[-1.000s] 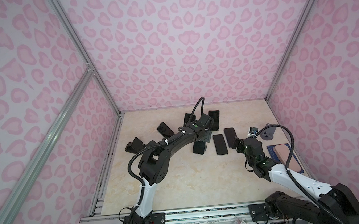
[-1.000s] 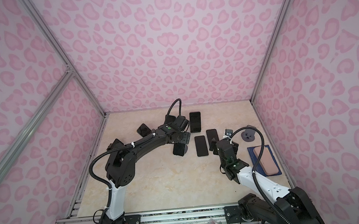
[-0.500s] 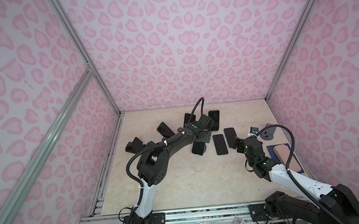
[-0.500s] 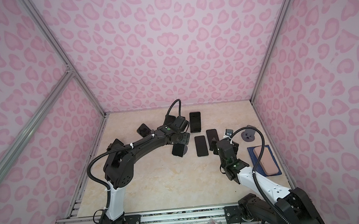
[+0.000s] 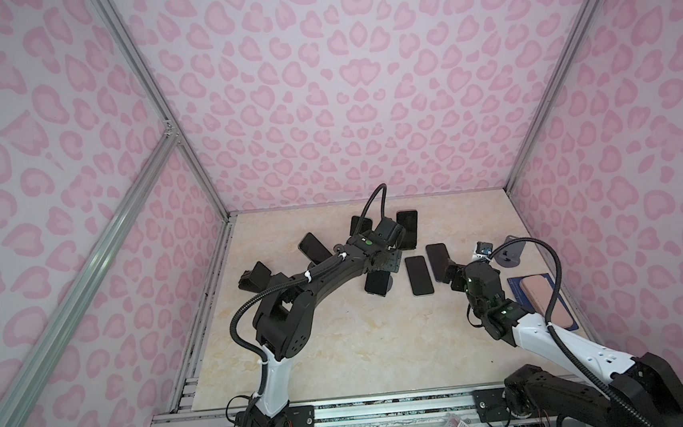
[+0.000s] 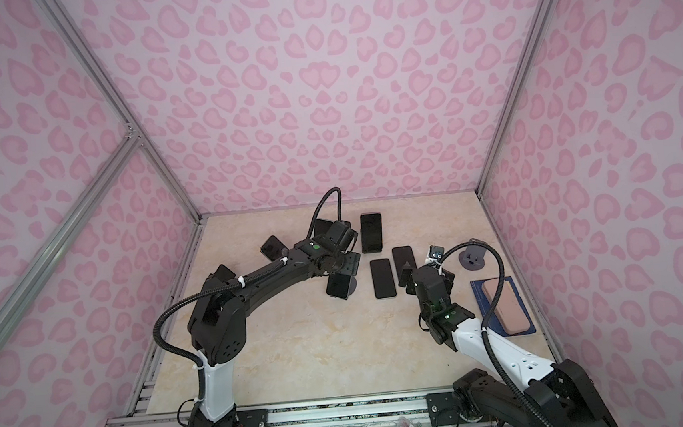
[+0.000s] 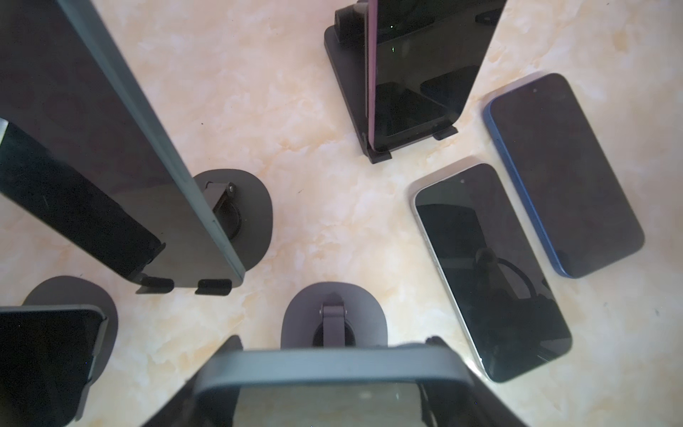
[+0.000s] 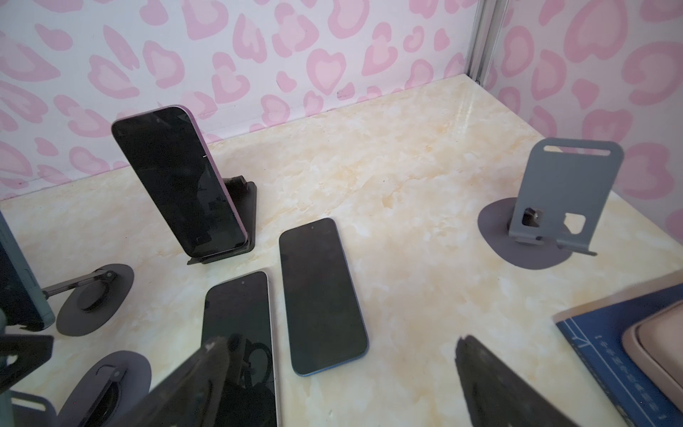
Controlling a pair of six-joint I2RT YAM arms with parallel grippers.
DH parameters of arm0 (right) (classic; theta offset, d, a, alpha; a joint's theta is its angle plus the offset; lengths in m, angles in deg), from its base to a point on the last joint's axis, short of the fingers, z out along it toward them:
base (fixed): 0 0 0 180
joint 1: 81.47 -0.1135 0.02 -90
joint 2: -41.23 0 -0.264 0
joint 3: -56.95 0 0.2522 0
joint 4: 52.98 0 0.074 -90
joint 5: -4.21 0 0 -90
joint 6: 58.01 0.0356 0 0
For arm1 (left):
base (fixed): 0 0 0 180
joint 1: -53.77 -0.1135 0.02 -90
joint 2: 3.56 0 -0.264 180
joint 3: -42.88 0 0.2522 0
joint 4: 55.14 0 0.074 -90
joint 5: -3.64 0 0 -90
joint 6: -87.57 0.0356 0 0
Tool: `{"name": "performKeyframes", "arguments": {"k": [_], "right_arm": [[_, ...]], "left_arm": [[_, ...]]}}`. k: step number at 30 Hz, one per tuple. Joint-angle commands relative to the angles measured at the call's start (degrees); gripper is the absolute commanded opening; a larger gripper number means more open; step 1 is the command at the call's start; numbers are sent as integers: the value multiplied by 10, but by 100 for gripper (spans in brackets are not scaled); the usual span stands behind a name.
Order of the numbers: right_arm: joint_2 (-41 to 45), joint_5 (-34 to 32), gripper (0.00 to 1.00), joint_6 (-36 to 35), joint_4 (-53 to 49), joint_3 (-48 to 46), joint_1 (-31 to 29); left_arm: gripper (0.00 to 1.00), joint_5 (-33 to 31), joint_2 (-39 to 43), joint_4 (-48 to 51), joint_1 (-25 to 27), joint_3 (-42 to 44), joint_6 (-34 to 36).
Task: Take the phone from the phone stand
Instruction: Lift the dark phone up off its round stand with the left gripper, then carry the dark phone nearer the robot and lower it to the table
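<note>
The phone [image 7: 329, 369] at the middle stand [image 7: 295, 314] is clamped by the left gripper [image 7: 332, 344]; the right gripper [image 8: 340, 347], at the near right, is spread wide.

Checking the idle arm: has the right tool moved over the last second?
No. The right tool stays open at the near end of the blue phone.

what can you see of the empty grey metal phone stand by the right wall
The empty grey metal phone stand has a flat rounded base, a back plate leaning back with a slot near its top and cutouts below, and a front lip. It holds nothing, standing alone on the cream marbled tabletop.
</note>
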Motion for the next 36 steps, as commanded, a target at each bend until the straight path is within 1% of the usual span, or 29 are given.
{"name": "performKeyframes", "arguments": {"k": [1,11,16,19,22,25,30,36], "right_arm": [[2,-3,98,1,6,0,0],[4,-2,98,0,3,0,-1],[9,0,98,2,4,-2,-2],[9,2,98,1,0,1,-3],[12,3,98,2,1,-1,-4],[14,4,98,3,3,-1,-4],[10,7,98,4,3,-1,-6],[15,6,98,4,1,-2,-7]], "left_arm": [[69,-5,34,-13,0,5,-4],[69,-20,108,-2,0,50,-33],[68,-15,161,10,0,111,-70],[68,-7,190,44,0,146,-104],[67,6,215,73,0,191,-133],[66,27,237,79,1,243,-170],[65,31,254,75,5,308,-226],[65,51,243,73,6,338,-263]]}}
